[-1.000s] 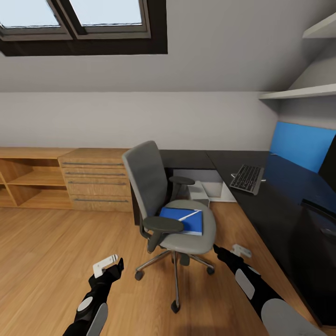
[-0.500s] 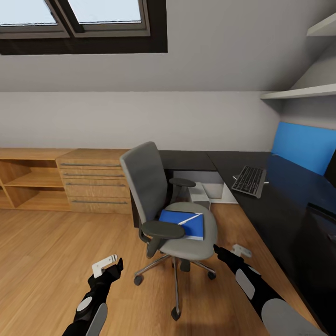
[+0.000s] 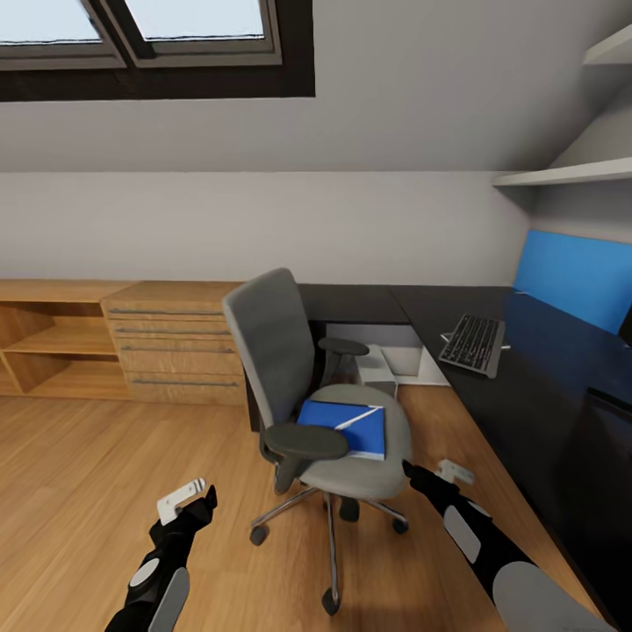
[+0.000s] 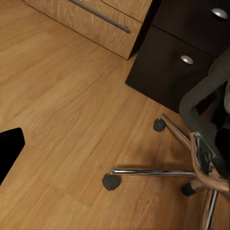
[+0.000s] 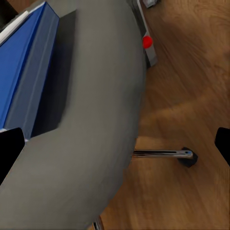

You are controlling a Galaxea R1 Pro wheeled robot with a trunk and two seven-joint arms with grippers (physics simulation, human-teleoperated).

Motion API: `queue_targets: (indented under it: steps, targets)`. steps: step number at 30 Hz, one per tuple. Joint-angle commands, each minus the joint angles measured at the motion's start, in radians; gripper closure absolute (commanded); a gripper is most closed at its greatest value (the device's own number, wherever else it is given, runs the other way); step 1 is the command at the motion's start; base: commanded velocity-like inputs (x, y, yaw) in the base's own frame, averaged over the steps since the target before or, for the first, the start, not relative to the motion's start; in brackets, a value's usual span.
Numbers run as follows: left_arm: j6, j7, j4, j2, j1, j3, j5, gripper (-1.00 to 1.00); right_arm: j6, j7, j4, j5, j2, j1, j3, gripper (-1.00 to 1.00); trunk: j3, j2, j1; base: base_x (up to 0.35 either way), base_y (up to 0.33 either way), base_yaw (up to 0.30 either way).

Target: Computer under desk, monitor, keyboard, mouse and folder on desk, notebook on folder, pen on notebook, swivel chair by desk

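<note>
Swivel chair (image 3: 329,412) on wooden floor (image 3: 105,474), just off the bench (image 3: 527,386); blue folder (image 3: 344,426) on its seat (pale pen (image 3: 357,413) lying on top). Keyboard (image 3: 472,342) up on the bench. Left gripper (image 3: 182,500) and right gripper (image 3: 454,471) low, holding nothing; finger spacing impossible to tell.

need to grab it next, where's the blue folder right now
In the head view the folder lies flat on the swivel chair seat, near the middle of the picture, left of the desk, with a thin pale pen resting on it.
</note>
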Motion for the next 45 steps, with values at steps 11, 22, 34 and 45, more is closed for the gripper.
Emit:
queue_targets:
  steps: [11, 22, 34, 45]
  targets:
    - [0.002, 0.005, -0.002, 0.000, 0.000, 0.007, 0.006, -1.00, -0.002, 0.007, 0.001, -0.008, -0.002, -0.001, -0.005, -1.00, -0.001, 0.000, 0.000, 0.115, 0.000, 0.000]
    - [0.001, 0.004, -0.003, -0.001, 0.000, 0.061, 0.005, -1.00, -0.002, 0.006, 0.001, -0.008, -0.001, -0.001, -0.005, -1.00, -0.001, 0.000, 0.000, 0.111, 0.000, 0.000]
    - [0.001, 0.002, -0.003, 0.000, 0.000, 0.089, 0.021, -1.00, 0.014, 0.006, 0.001, -0.011, -0.008, -0.001, -0.007, -1.00, -0.001, 0.000, 0.000, 0.079, 0.000, 0.000]
    - [0.001, -0.001, -0.007, 0.000, 0.000, 0.111, 0.049, -1.00, 0.104, 0.011, 0.000, -0.050, -0.039, -0.001, -0.088, -1.00, -0.001, 0.000, 0.000, 0.001, 0.000, 0.000]
